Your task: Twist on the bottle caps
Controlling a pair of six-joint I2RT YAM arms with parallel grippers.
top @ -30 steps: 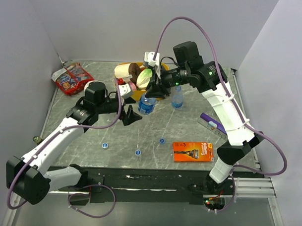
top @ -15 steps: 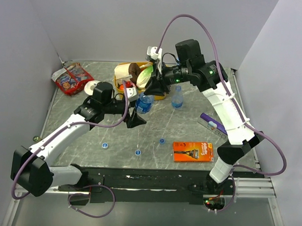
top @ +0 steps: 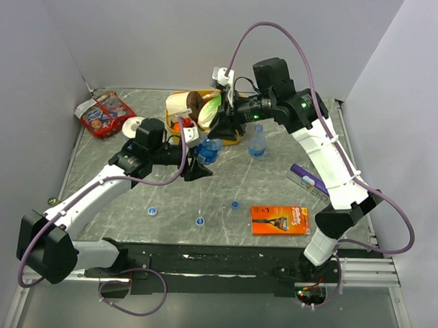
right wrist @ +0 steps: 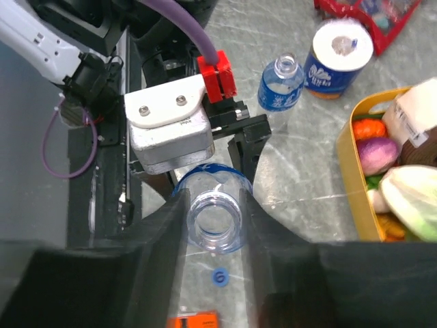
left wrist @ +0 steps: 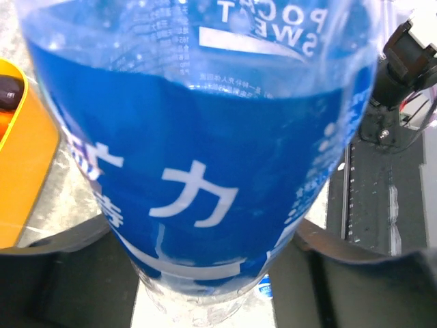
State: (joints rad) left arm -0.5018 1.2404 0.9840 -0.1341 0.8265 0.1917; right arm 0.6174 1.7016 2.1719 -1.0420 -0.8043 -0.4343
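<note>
Top view: over the last second the left gripper (top: 196, 165) has slid in from beside the bottle (top: 209, 151) until its fingers flank the lower body. The right gripper (top: 224, 129) has kept its place over the neck. My reading is that the bottle is being handed from the right gripper to the left ahead of capping, and no cap is in hand yet. All three caps (top: 200, 221) lie loose on the table (top: 276, 187), well apart from both sets of fingers. A second bottle (top: 256, 144) stands just beyond the right fingers. The print on the orange razor box (top: 278, 218) is too small to read. Left wrist view: the bottle fills the gap between the dark fingers (left wrist: 61, 280). They meet its outline on both sides, but I cannot tell whether they squeeze or merely straddle it. The blue label reads "POC…" over "SWE…" in white, cut off, with large Japanese characters below, "カ" among them. Right wrist view: the fingers (right wrist: 153, 253) are opening around the open, uncapped neck, releasing it. One cap (right wrist: 219, 277) shows past the bottle, between the two fingers. A third bottle (right wrist: 281, 85), also uncapped, stands beyond the left gripper, beside a blue-wrapped paper roll (right wrist: 339, 58); the print on both is unreadable.
</note>
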